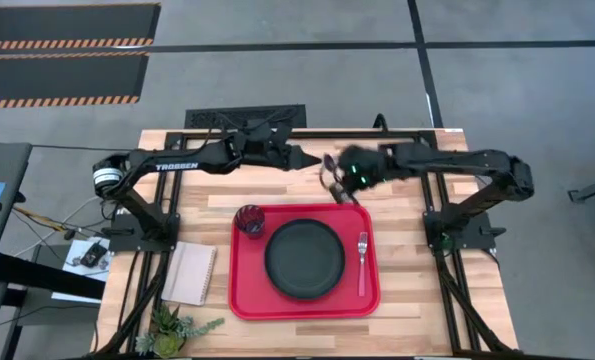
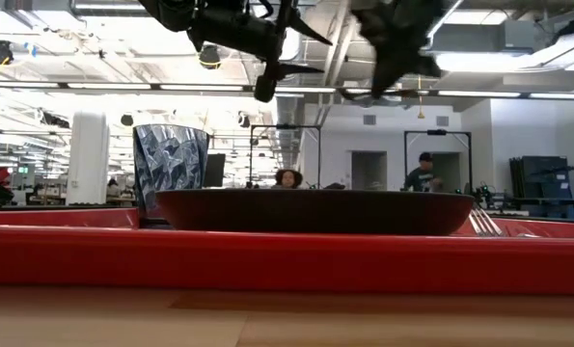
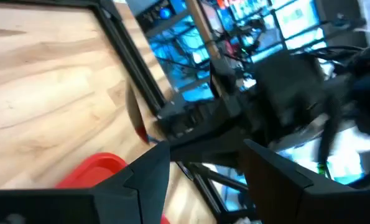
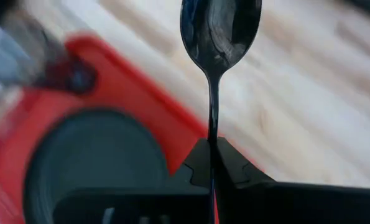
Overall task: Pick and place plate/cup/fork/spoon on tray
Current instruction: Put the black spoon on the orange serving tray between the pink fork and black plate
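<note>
Holding the spoon (image 4: pixel 219 28) in the right tool (image 4: pixel 213 163), fingers clamped on the slim handle, oval bowl pointing away from the wrist. Hovering above the desk (image 1: pixel 407 315) just past the tray's (image 1: pixel 247 300) far right corner, as seen from above, with the right tool (image 1: pixel 339 185) raised and the spoon (image 1: pixel 329 175) blurred beside it. Hanging high in the low view too, well clear of the tableware below.

Waiting on the left: left tool (image 1: pixel 312 159) stretched along the far edge of the desk, tips close to the right tool. Showing spread fingers (image 3: pixel 148 171) in its own wrist view, with nothing between them.

Sitting on the red tray: the plate (image 1: pixel 305 258) in the middle, the cup (image 1: pixel 249 219) at the far left corner just beside the plate's rim, and the fork (image 1: pixel 362 262) lying along the right side, tines toward the far edge, close to the plate but apart from it. Appearing in the low view as the plate (image 2: pixel 306 210) across the centre, the cup (image 2: pixel 171 164) upright behind its left end, and the fork tines (image 2: pixel 483 224) at its right end.

Lying left of the tray: a white notepad (image 1: pixel 190 273); standing near the front edge below it, a small green plant (image 1: pixel 169 328).
</note>
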Tool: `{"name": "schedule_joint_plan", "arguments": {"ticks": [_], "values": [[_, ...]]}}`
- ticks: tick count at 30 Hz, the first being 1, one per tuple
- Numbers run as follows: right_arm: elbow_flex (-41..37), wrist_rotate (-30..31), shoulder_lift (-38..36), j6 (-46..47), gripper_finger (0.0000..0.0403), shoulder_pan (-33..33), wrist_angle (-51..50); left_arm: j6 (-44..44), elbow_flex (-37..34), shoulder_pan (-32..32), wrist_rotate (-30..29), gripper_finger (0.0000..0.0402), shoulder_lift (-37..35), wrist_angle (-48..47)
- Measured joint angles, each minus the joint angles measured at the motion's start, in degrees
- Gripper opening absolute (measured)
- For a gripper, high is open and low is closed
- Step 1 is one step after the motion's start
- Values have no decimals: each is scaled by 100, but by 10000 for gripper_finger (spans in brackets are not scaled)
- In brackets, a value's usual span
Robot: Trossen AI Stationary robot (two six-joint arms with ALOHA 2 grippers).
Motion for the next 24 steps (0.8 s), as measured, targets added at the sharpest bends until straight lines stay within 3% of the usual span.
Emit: {"name": "schedule_joint_plan", "arguments": {"ticks": [5, 10, 18, 24], "values": [[-526, 365, -496, 1681, 10, 963, -842, 1, 0, 2, 167, 180, -218, -203], [-1227, 840, -661, 4220, 10, 2234, -654, -29, 0, 135, 45, 180, -418, -201], [-1490, 1164, 116, 7315, 10, 3488, -481, -216, 0, 548, 1001, 180, -663, -248], [-1484, 1068, 776, 8335, 10, 3823, -236, -120, 0, 921, 1140, 180, -889, -250]]}}
